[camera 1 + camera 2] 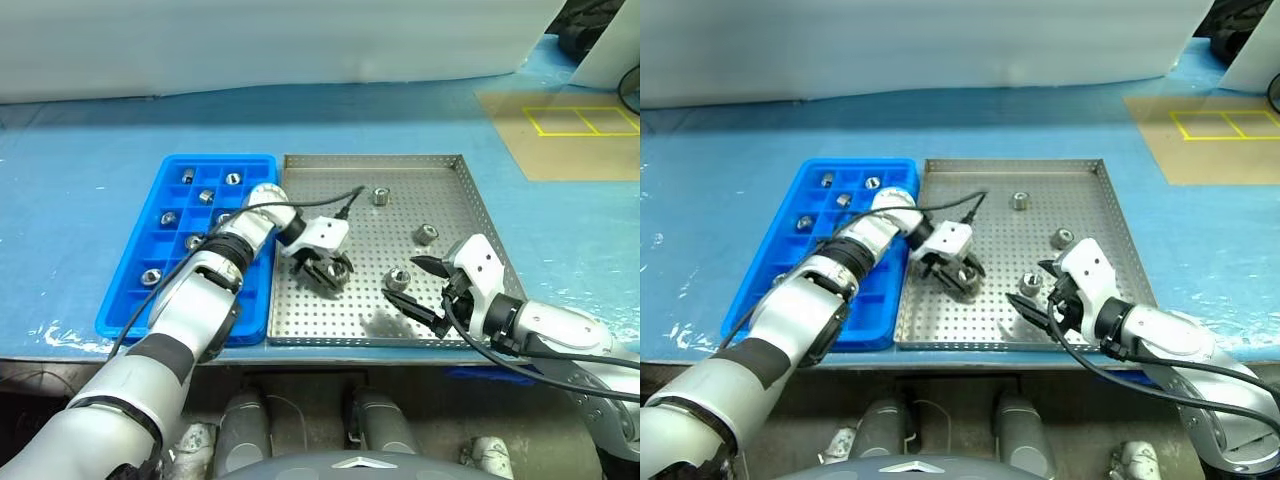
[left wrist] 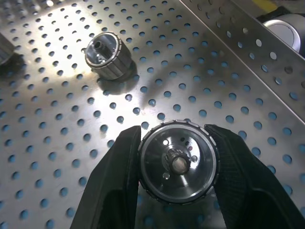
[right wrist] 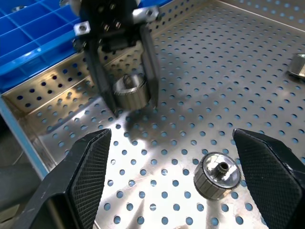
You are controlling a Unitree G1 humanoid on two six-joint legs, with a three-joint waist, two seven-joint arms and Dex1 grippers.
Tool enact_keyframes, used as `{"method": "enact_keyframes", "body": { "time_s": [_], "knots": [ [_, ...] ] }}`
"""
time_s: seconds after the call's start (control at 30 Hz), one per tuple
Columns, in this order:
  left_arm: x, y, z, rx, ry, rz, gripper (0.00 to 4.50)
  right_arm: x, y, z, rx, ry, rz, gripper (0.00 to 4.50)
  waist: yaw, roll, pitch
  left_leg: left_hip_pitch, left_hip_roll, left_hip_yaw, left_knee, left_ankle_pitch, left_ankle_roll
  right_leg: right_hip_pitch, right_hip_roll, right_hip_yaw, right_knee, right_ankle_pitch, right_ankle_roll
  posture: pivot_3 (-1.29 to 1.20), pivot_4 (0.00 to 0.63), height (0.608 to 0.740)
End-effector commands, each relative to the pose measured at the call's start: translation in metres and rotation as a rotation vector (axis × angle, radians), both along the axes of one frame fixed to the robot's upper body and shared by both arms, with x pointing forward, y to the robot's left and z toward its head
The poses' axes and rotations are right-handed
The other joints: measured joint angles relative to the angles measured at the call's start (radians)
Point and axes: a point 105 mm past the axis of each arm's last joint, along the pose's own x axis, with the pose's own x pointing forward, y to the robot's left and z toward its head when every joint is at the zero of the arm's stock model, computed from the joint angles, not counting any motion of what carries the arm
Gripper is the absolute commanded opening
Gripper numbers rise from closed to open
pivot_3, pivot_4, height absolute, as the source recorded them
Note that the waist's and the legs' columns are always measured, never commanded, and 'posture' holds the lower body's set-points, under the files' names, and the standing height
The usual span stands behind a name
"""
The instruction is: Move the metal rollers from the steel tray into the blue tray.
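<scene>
My left gripper (image 1: 333, 278) is shut on a metal roller (image 2: 162, 157), holding it just above the left-middle of the steel tray (image 1: 450, 200). The right wrist view shows that held roller (image 3: 129, 93) between the black fingers. Three more rollers lie on the perforated floor, at the far middle (image 1: 380, 195), right of centre (image 1: 425, 234) and near the front (image 1: 398, 277). My right gripper (image 3: 170, 138) is open at the tray's front right, its fingers held above the tray, with the front roller (image 3: 218, 174) below and beyond their tips. The blue tray (image 1: 215, 159) lies left of the steel tray, with several rollers in its compartments.
Both trays rest on a blue table covering near the table's front edge. A brown mat with yellow lines (image 1: 575, 130) lies at the far right. A thin black cable (image 1: 340, 198) runs from my left wrist over the steel tray.
</scene>
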Motion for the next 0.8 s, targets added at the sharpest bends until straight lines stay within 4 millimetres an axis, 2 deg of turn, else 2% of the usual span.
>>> {"method": "enact_keyframes", "body": {
  "time_s": [0.03, 0.17, 0.27, 0.37, 0.43, 0.5, 0.6, 0.8],
  "knots": [
    [0.009, 0.005, 0.038, -0.09, -0.097, 0.008, 1.74, 0.006, 0.01, 0.01, 0.001, -0.039, 0.082, 4.22, 0.001, 0.0, 0.0, 0.0, 0.0, 0.0, 0.0, 0.0, 0.0, 0.0, 0.0, 0.0, 0.0, 0.0, 0.0, -0.41, 0.15, 0.74],
    [0.023, 0.036, 0.073, -0.159, -0.167, 0.117, 1.74, 0.022, 0.025, 0.013, 0.0, -0.051, 0.195, 4.22, 0.001, 0.0, 0.001, -0.001, 0.0, 0.0, 0.0, 0.0, 0.0, -0.001, 0.0, 0.0, 0.0, 0.0, 0.0, -0.29, 0.15, 0.74],
    [0.024, 0.055, 0.085, -0.199, -0.184, 0.182, 1.74, 0.032, 0.035, 0.013, -0.007, -0.058, 0.268, 4.22, 0.011, 0.0, 0.001, -0.003, 0.0, -0.001, -0.002, 0.001, -0.002, -0.004, 0.001, 0.0, 0.002, 0.0, 0.0, -0.19, 0.15, 0.74],
    [0.019, 0.071, 0.086, -0.218, -0.193, 0.239, 1.74, 0.042, 0.043, 0.014, -0.015, -0.069, 0.337, 4.22, 0.036, 0.001, 0.0, -0.002, 0.0, -0.001, -0.005, 0.001, -0.002, -0.005, 0.0, -0.001, 0.003, 0.0, -0.001, -0.09, 0.15, 0.74],
    [0.013, 0.091, 0.084, -0.236, -0.195, 0.317, 1.74, 0.051, 0.055, 0.017, -0.016, -0.086, 0.403, 4.22, 0.046, 0.002, 0.0, -0.004, 0.0, 0.0, -0.006, 0.001, -0.002, -0.007, -0.001, -0.001, 0.003, 0.0, -0.001, -0.02, 0.15, 0.74],
    [0.008, 0.105, 0.08, -0.235, -0.212, 0.39, 1.74, 0.058, 0.064, 0.02, -0.016, -0.098, 0.451, 4.22, 0.059, 0.002, 0.0, -0.008, 0.0, -0.001, -0.006, 0.002, -0.002, -0.014, -0.001, 0.0, 0.008, 0.0, -0.001, 0.04, 0.15, 0.74],
    [-0.001, 0.121, 0.078, -0.244, -0.216, 0.48, 1.74, 0.064, 0.072, 0.022, -0.017, -0.105, 0.515, 4.22, 0.091, 0.002, 0.0, -0.019, 0.001, 0.0, -0.002, 0.006, -0.004, -0.025, 0.001, -0.006, 0.017, -0.003, -0.005, 0.11, 0.15, 0.74],
    [-0.021, 0.162, 0.074, -0.283, -0.221, 0.72, 1.74, 0.07, 0.091, 0.022, -0.034, -0.107, 0.659, 4.22, 0.137, 0.002, 0.0, -0.02, 0.003, -0.001, -0.001, 0.005, -0.009, -0.025, 0.0, -0.008, 0.019, -0.004, -0.007, 0.23, 0.15, 0.74]
  ]
}}
